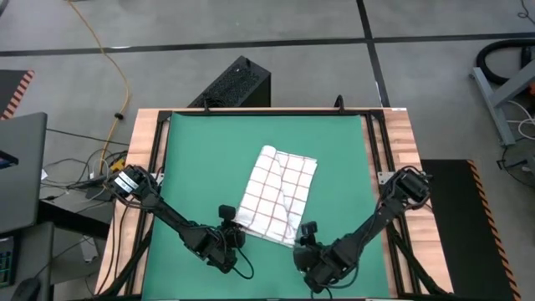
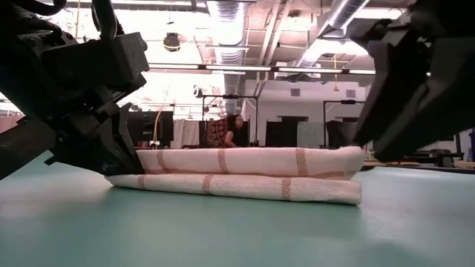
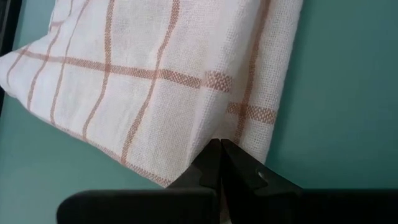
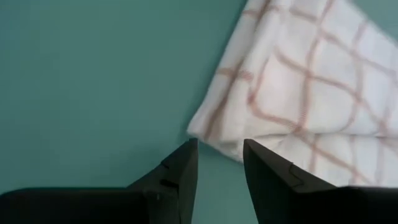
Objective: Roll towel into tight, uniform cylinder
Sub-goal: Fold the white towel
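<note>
With the white red-checked cloth towel [image 1: 278,194] lying folded mid-mat on the green tabletop [image 1: 201,159], my left claw [image 3: 220,155] was pinched on its near edge, my right claw [image 4: 219,163] apart beside the near corner; I judged both should grip level before rolling evenly.

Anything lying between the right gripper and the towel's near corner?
Nothing: in the right wrist view only bare green mat separates the open right gripper from the towel.

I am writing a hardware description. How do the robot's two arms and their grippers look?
Both arms are dark, slim and jointed, with black cables along them. The left gripper and right gripper each have two black angular fingers with small notches. A white label marks the left arm's base.
</note>
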Tool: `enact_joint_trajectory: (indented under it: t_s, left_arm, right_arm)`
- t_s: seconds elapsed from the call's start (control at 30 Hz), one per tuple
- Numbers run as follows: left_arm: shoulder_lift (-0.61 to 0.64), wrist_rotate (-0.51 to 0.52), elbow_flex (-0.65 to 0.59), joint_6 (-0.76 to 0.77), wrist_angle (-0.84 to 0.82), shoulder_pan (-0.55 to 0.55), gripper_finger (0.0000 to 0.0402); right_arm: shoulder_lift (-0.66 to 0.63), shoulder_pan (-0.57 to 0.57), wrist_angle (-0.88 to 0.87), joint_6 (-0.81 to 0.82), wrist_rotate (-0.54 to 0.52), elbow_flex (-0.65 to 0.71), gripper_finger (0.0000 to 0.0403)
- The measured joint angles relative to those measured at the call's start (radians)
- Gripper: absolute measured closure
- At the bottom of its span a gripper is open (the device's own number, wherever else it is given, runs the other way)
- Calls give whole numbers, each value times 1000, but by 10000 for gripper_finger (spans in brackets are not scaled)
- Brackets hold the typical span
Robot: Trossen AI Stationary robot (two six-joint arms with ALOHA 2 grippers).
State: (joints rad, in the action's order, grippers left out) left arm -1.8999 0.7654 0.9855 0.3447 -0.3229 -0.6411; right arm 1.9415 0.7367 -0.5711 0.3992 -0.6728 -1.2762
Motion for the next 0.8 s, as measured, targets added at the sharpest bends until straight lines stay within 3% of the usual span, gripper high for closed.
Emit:
enact_joint_trajectory:
  t_s: [0.2, 0.53, 0.63, 0.8]
  left_arm:
    - [0, 0, 0, 0, 0, 0, 401]
    - [0, 0, 0, 0, 0, 0, 401]
    - [0, 1, 0, 0, 0, 0, 402]
    - [0, 1, 0, 0, 0, 0, 402]
  right_arm:
    - [3, -19, 26, -8, -28, 0, 254]
    - [10, -58, 30, -14, 20, 0, 258]
    - [10, -58, 31, -13, 20, 0, 284]
    - [10, -57, 31, -8, 21, 0, 366]
